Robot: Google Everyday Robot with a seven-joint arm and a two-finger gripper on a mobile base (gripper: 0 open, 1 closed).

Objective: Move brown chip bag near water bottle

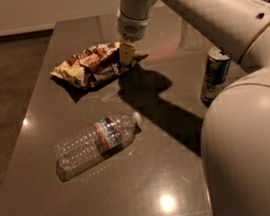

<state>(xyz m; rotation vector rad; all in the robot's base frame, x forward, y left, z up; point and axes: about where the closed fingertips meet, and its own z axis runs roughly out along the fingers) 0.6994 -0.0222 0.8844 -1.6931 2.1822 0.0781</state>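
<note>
The brown chip bag [90, 65] lies crumpled on the far left part of the dark table [47, 194]. The water bottle [97, 143] lies on its side nearer the front, cap pointing right and away, well apart from the bag. My gripper [127, 55] comes down from the arm above and sits at the bag's right end, touching or overlapping its edge. The part of the bag under the gripper is hidden.
A blue-silver drink can [214, 74] stands at the right, next to my arm's large pale body [253, 153]. A clear glass tumbler [188, 34] stands at the back right. The table's left edge drops to a dark floor [3, 74].
</note>
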